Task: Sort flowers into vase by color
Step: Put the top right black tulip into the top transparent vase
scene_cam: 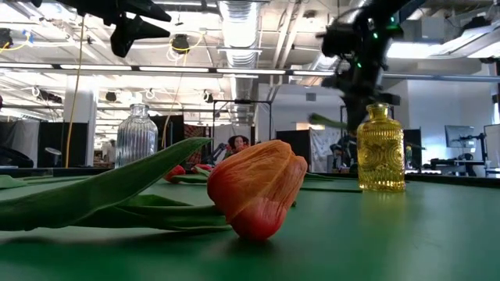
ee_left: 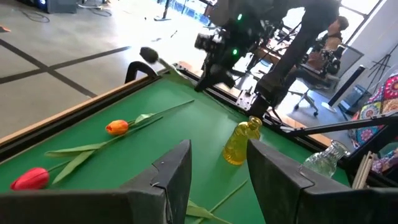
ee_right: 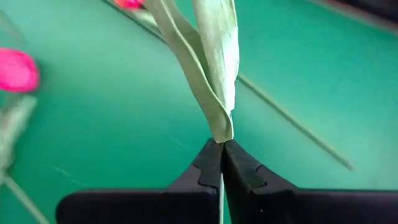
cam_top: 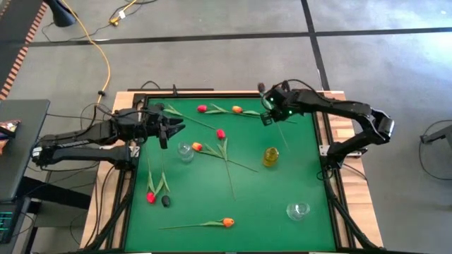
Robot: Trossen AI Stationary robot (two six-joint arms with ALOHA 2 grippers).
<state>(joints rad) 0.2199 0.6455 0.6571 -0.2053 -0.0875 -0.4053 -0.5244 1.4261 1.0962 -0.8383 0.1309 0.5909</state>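
Right wrist view: your right claw (ee_right: 221, 163) is pinched shut on a tulip (ee_right: 211, 74) stem, lifted off the mat. Yellow vase (cam_top: 271, 156) sits near, just right of the mat's middle. Stem is held slanted, closer to level than upright. Left claw (cam_top: 174, 129) idles open.

- Grey floor of large tiles (cam_top: 212, 63), crossed by dark seams.
- Yellow cable (cam_top: 95, 42) trailing across.
- Long fluorescent ceiling lights (scene_cam: 238, 19) overhead.

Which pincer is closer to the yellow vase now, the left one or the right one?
The right. The right pincer is up by the mat's far edge, just beyond the yellow vase, shut on a flower stem. The left pincer hovers across the mat, well to the vase's left.
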